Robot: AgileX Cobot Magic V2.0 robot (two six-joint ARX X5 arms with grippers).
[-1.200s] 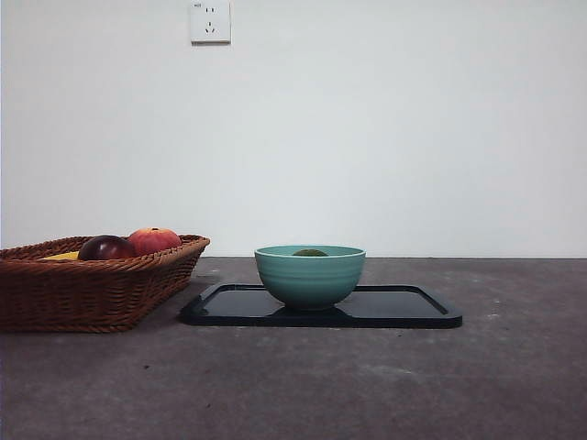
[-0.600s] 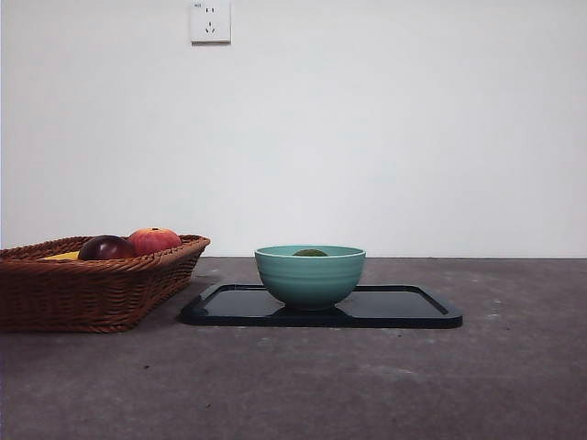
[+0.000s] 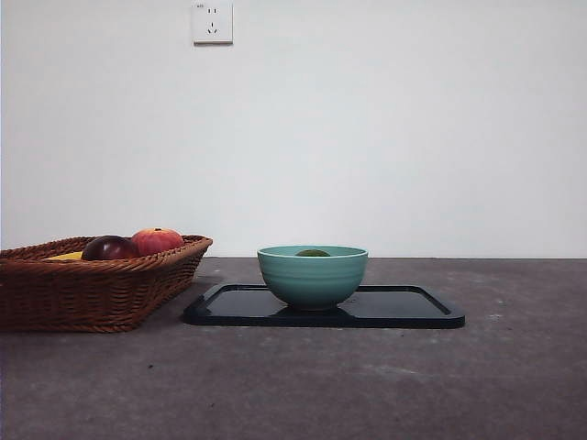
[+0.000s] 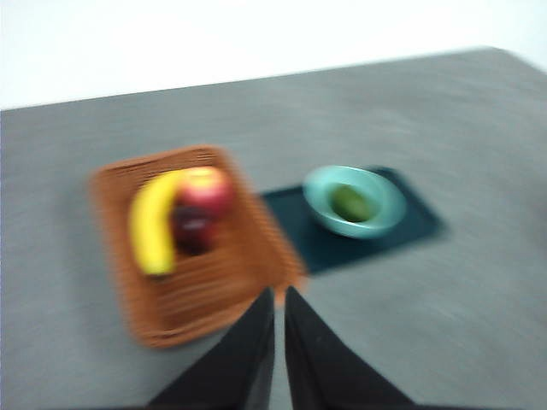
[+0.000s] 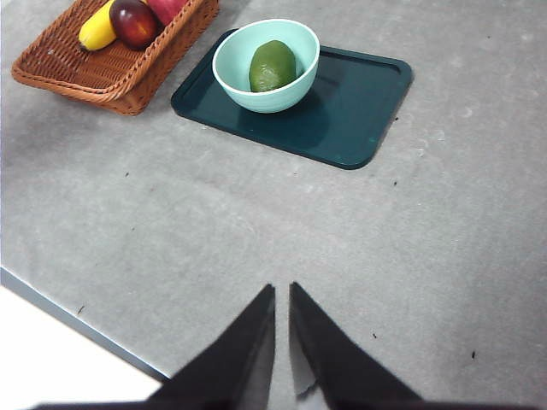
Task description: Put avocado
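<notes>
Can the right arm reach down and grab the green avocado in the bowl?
Probably yes. The dark green oval avocado lies uncovered in the open teal bowl, nothing above it, and the right tool hangs high over bare table.

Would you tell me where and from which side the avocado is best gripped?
Probably from above, across its narrow middle: the avocado lies on its side inside the bowl, whose wall blocks any sideways approach, leaving only its top exposed.

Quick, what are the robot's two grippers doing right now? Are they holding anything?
Left gripper: shut, holding nothing, up high, short of the basket.
Right gripper: shut, holding nothing, over bare table, away from the avocado in the bowl.
</notes>
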